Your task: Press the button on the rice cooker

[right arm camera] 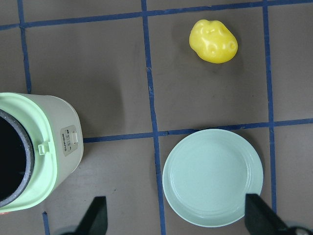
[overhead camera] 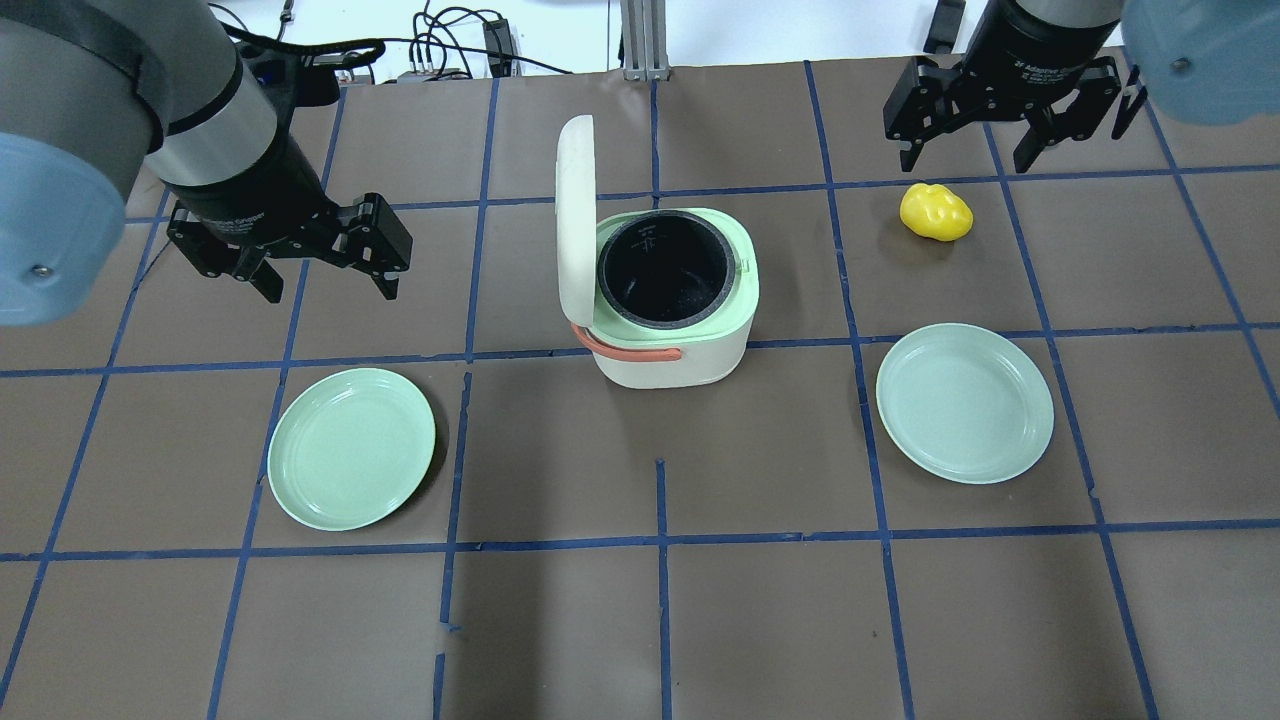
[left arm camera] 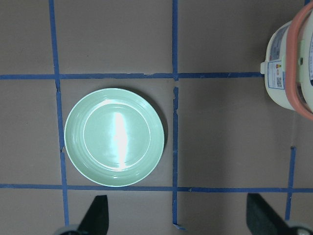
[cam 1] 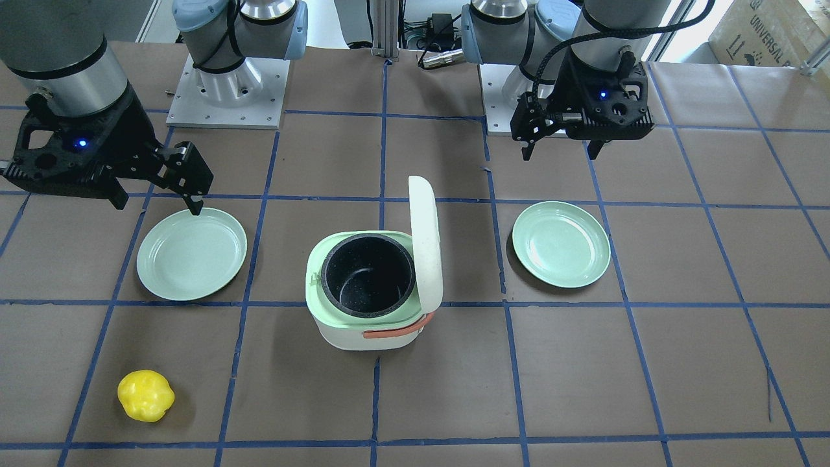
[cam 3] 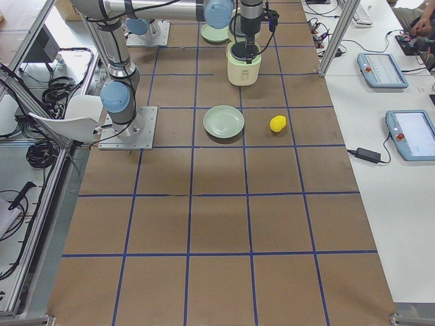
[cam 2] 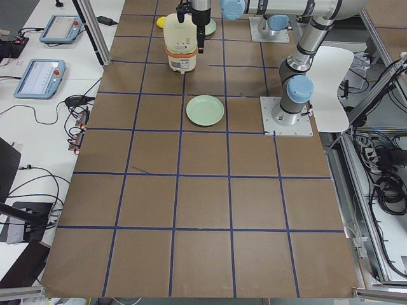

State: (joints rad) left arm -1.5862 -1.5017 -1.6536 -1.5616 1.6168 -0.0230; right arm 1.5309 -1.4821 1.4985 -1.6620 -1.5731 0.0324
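While rice cooker [cam 1: 355,332] gapes, box [cam 1: 768,31] reads UNIVERSAL

Silver-grey arm tubes [overhead camera: 215,110], pale-blue joint caps [overhead camera: 50,230], black left pincer [overhead camera: 330,285] and right pincer [overhead camera: 965,160], small blue lights [cam 1: 80,143].

Cooker [right arm camera: 55,139]: left edge of frame, cut off; mint rim, black pot, cream wall with a small panel facing right.
Yellow lump [right arm camera: 213,41]: upper right, well apart from cooker.
Plate [right arm camera: 212,177]: lower right, pale green, flat on table [right arm camera: 93,63].
Right gripper [right arm camera: 174,210]: fingers [right arm camera: 97,218] spread wide at bottom edge, touching nothing.
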